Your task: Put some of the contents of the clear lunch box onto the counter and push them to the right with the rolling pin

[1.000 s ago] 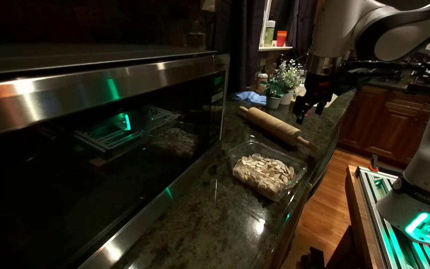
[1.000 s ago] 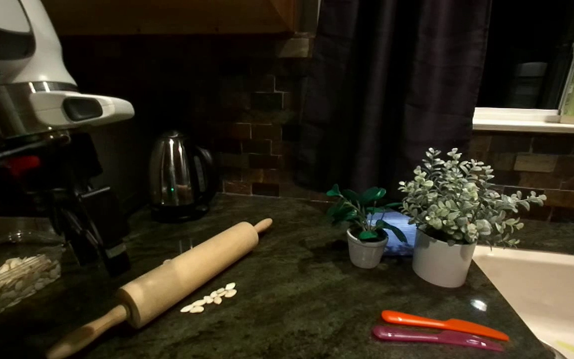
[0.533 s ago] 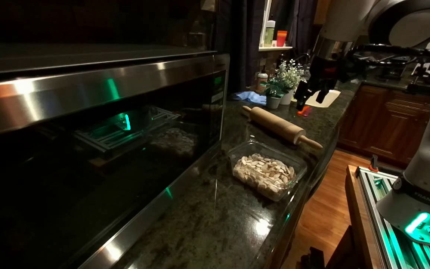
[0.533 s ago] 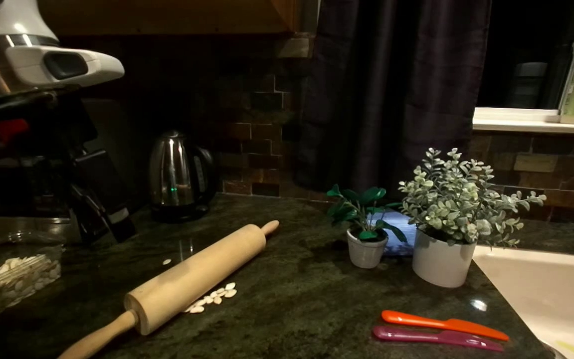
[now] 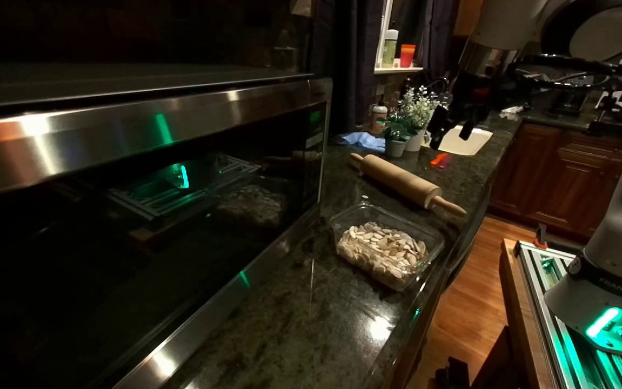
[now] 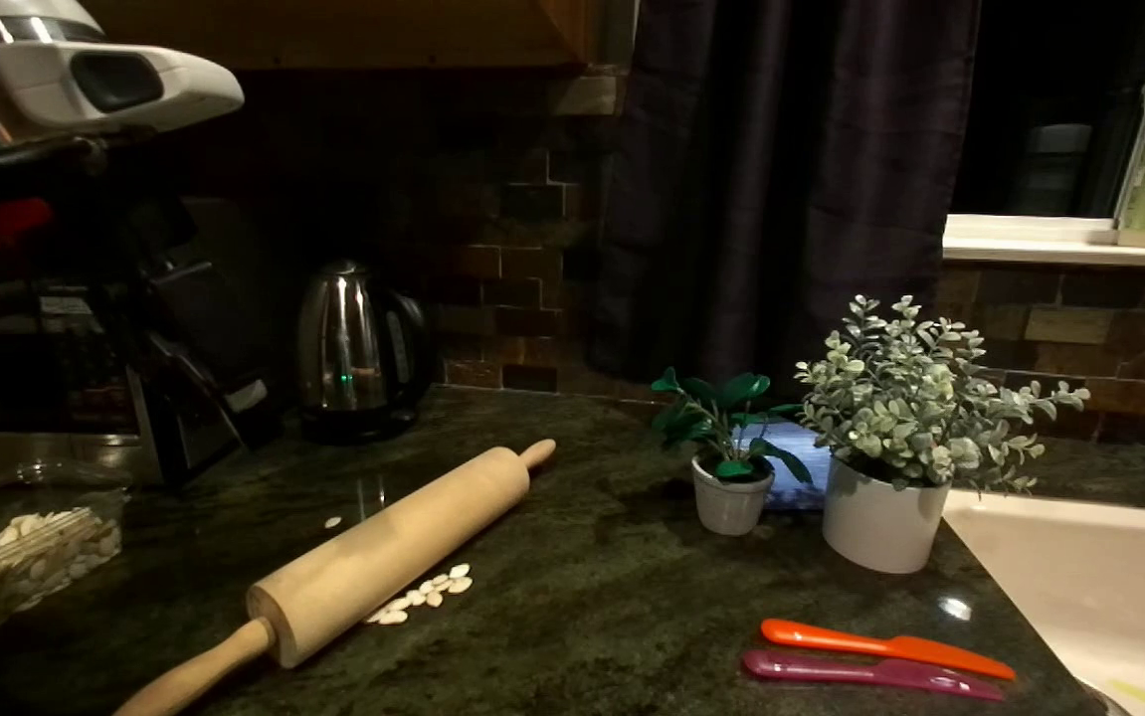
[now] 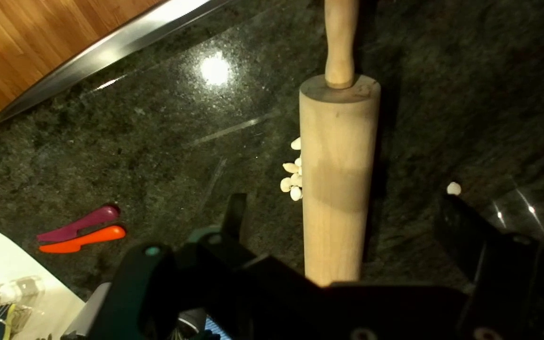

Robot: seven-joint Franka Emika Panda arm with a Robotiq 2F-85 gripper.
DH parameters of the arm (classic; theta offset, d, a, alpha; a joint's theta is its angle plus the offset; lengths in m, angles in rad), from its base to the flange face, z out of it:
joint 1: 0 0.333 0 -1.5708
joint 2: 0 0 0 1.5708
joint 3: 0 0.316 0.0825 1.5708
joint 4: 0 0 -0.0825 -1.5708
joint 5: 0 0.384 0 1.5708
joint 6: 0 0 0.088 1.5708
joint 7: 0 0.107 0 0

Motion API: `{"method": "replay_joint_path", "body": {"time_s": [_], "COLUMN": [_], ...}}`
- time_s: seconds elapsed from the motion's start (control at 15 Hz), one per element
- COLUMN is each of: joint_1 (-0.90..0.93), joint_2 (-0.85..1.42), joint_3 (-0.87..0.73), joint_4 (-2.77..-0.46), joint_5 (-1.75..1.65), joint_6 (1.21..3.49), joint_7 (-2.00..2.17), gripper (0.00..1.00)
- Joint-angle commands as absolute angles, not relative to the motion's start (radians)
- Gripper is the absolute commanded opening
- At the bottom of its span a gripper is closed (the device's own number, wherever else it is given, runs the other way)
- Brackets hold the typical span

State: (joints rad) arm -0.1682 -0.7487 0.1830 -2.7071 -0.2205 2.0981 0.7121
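1. Rolling pin (image 6: pixel 391 557), lunch box (image 5: pixel 409 226) and loose pieces (image 6: pixel 418 598) all rest on the counter (image 5: pixel 289 313), a long, dark, glossy slab with fine speckles and bright glints of light.
2. A steel-fronted microwave (image 5: pixel 100 259) stands on it beside the lunch box and dimly mirrors the heap.
3. Above the counter hangs the gripper (image 7: pixel 342 202), its fingers spread wide; in the wrist view the pin shows below them, lying clear of them.
4. The rolling pin, pale tan wood, lies slantwise between the lunch box and two potted plants (image 6: pixel 915 428).
5. The clear lunch box sits flat near the pin and holds a heap of beige-white pieces (image 5: pixel 383 248).
6. An orange knife (image 6: pixel 890 646) and a purple knife (image 6: pixel 870 673) lie side by side near the sink (image 6: pixel 1109 597), well apart from the pin.
7. The loose pieces lie in a short row just beside the pin, on the knives' side; whether any touch the wood I cannot tell.
8. One lone piece (image 7: pixel 453 189) lies on the pin's opposite side, apart from it.
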Motion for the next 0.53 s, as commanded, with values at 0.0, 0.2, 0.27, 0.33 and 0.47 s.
{"method": "replay_joint_path", "body": {"time_s": [0.0, 0.2, 0.27, 0.33, 0.47], "joint_1": [-0.184, -0.189, -0.189, -0.189, -0.191], "joint_2": [-0.773, -0.779, -0.779, -0.78, -0.782], "joint_3": [0.196, 0.201, 0.203, 0.203, 0.205], "joint_4": [-2.717, -2.717, -2.717, -2.717, -2.718], "joint_5": [-0.24, -0.241, -0.242, -0.242, -0.244], "joint_6": [2.106, 2.107, 2.108, 2.108, 2.11], "joint_7": [0.736, 0.742, 0.744, 0.745, 0.747], "gripper": [1.0, 1.0, 1.0, 1.0, 1.0]}}
